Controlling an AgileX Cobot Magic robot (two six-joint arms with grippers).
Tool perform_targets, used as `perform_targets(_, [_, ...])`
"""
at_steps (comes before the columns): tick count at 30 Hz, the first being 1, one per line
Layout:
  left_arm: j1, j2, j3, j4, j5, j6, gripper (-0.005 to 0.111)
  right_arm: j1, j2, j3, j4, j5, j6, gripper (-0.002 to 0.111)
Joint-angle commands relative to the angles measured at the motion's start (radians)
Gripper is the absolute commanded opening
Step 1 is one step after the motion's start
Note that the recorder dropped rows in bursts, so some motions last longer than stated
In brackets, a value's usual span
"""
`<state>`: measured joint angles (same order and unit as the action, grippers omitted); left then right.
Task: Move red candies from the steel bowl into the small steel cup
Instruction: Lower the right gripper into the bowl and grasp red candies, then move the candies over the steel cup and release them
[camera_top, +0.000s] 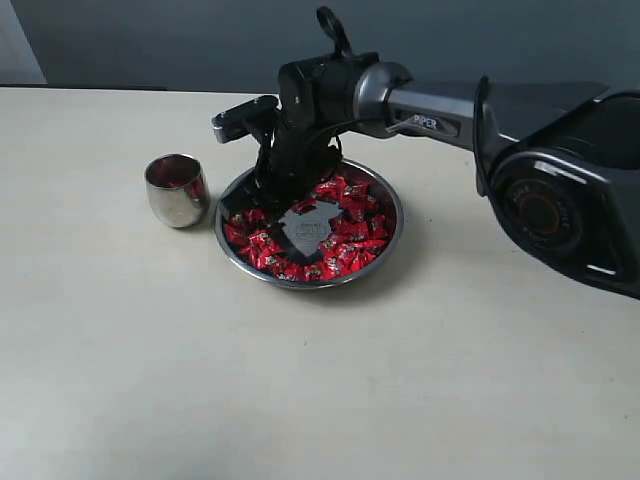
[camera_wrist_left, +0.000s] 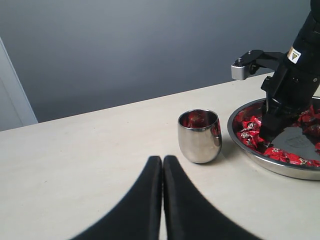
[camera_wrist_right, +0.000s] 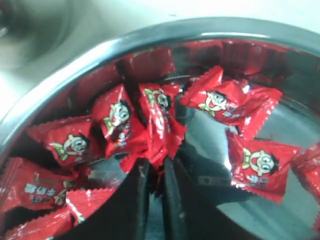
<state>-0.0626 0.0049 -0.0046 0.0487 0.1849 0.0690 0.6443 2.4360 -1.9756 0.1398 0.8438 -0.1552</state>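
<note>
Red candies (camera_top: 352, 232): shiny crinkled wrappers, piled round rim inside steel bowl (camera_top: 310, 284), bare patch mid-bottom. Small steel cup (camera_top: 176, 190) upright just beside bowl, not touching.

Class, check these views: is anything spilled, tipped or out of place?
Nothing stands out. The red candies all lie inside the cup or the steel bowl, none spilled onto the table; the small steel cup stands upright beside it, apart.

Pale table (camera_top: 300, 400): steel bowl (camera_top: 300, 283), small steel cup (camera_top: 176, 190) beside.
</note>
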Motion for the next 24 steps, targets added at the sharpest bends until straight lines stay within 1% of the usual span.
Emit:
perform_targets(1, [0.001, -0.005, 0.005, -0.006, -0.005, -0.002, 0.002, -0.006, -0.004, -0.002, -0.01, 0.03, 0.003, -0.001])
perform_targets(10, [0.001, -0.005, 0.005, -0.006, -0.005, -0.002, 0.002, -0.006, -0.082, -0.002, -0.064, 0.121, 0.018, -0.001])
perform_targets(16, [0.001, -0.005, 0.005, -0.006, -0.005, -0.002, 0.002, -0.004, -0.156, -0.002, -0.048, 0.118, 0.018, -0.001])
perform_targets(20, [0.001, -0.005, 0.005, -0.006, -0.005, -0.002, 0.002, -0.004, -0.187, -0.002, 0.077, 0.034, -0.005, -0.001])
perform_targets(24, [0.001, -0.005, 0.005, -0.006, -0.005, -0.002, 0.002, -0.003, -0.192, -0.002, 0.28, -0.1, -0.143, -0.001])
